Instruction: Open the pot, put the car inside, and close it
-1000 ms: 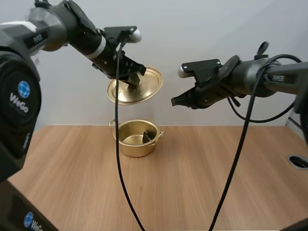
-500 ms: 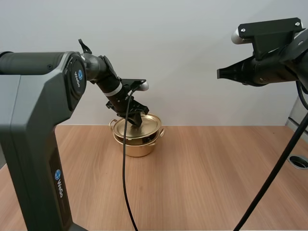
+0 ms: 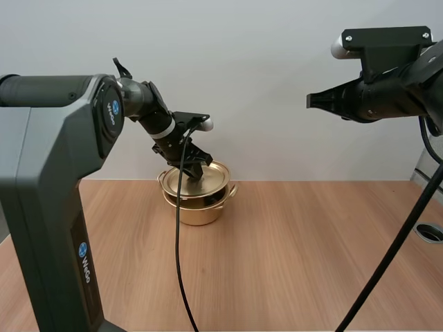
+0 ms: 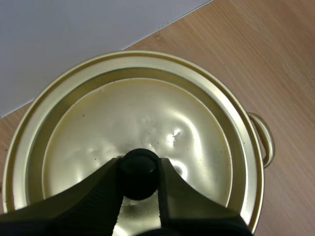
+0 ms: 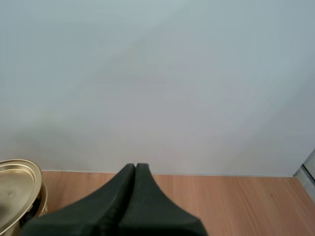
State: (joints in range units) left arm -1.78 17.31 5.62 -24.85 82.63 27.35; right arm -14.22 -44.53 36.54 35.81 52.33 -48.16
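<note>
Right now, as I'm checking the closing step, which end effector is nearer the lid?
Left. The left end effector pinches the lid's knob on the pot; the right end effector hangs high to its right, apart.

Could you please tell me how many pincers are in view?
2. The left pincer clamps the lid knob at the pot; the right pincer, shut, hangs high over the table's right side.

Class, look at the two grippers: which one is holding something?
The left gripper: it pinches the black knob of the gold lid. The right gripper is shut on nothing.
</note>
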